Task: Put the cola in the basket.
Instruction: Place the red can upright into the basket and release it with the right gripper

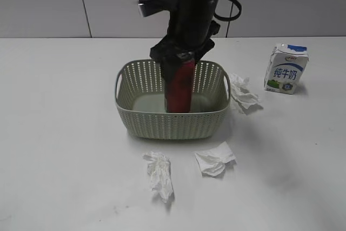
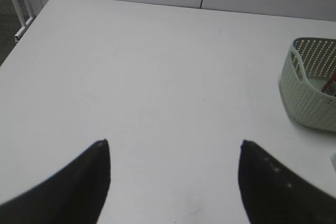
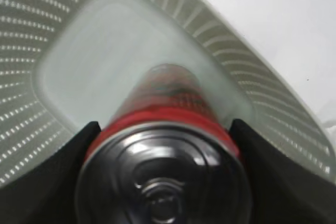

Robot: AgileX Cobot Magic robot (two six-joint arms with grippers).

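The right gripper (image 1: 181,58) is clamped around the top of the cola can (image 1: 179,87), which stands upright inside the green basket (image 1: 162,125); its red side looks blurred.

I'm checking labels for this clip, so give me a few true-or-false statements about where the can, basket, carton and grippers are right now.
1. The cola stands upright inside the basket. True.
2. The right gripper is open and clear of the can. False: its fingers press both sides of the cola near its top.
3. The left gripper is open over bare table, holding nothing. True.
4. The milk carton lies inside the basket. False: it stands on the table to the basket's right.
5. Three crumpled tissues lie on the table around the basket. True.
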